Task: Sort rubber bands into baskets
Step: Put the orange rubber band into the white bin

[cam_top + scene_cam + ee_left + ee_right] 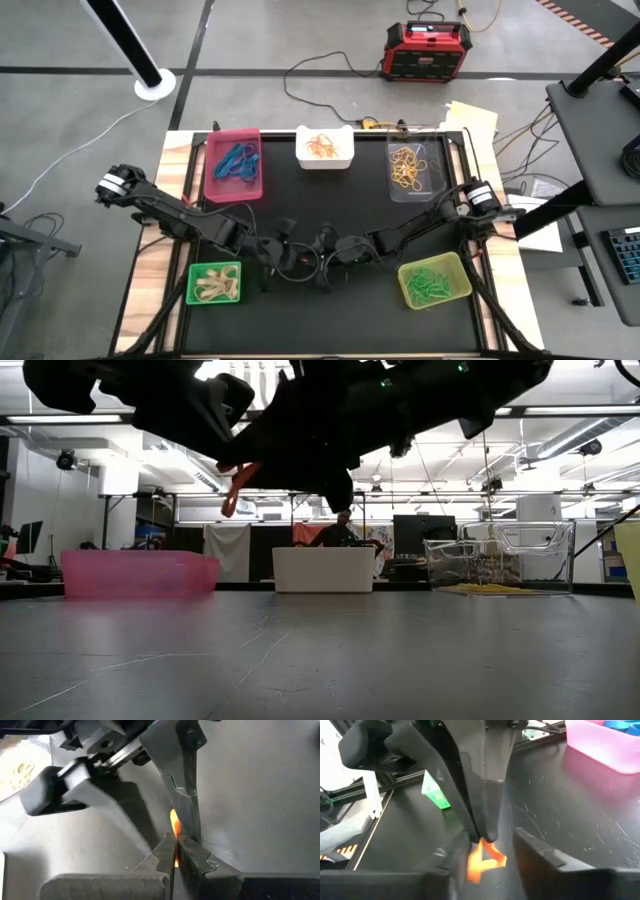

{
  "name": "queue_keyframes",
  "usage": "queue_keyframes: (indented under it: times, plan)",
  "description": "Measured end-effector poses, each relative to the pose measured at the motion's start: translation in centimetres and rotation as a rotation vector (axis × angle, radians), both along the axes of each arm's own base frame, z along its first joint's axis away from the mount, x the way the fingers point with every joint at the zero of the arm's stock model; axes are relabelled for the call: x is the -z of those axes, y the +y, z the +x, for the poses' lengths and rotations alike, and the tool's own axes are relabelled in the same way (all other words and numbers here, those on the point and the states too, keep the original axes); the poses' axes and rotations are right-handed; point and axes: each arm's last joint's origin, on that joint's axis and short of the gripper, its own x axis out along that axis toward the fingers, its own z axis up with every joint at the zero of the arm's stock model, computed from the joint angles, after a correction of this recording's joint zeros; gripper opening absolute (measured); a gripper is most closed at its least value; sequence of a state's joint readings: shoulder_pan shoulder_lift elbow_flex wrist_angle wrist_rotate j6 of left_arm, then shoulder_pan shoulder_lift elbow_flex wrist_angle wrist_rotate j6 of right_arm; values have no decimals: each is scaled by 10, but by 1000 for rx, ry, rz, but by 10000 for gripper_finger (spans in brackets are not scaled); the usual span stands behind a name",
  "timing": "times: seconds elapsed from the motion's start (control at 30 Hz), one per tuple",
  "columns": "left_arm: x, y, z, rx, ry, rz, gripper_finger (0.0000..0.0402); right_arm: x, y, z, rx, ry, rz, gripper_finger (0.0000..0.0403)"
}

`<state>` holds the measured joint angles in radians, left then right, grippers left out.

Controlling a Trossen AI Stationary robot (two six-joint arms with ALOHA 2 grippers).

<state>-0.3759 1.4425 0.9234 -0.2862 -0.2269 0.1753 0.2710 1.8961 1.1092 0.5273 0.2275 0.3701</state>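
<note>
Orange rubber band (pixel 484 860) between both grippers' fingertips

left gripper (pixel 298 258) fingers pinched; right gripper (pixel 327 252) fingers apart, tips meeting mid-table.

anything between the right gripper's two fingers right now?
Yes: in the right wrist view, the right gripper stands open around a small orange rubber band, which the left gripper's shut fingertips pinch above the black tabletop.
</note>
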Motion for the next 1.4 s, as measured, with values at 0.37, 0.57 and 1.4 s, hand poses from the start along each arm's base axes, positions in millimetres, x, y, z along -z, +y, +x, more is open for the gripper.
queue_keyframes:
  times: [0.37, 0.57, 1.4]
  plan:
    - [-2, 0, 1, -7, -26, -14, 14, -3, 1, 5, -13, 156, -76, 10]
    - [-5, 1, 1, -45, -22, 9, 72, -1, 0, 4, -17, 271, -111, 9]
    - [-54, 36, -43, -313, -198, 167, 155, -95, -298, -10, 267, 315, -299, 12]
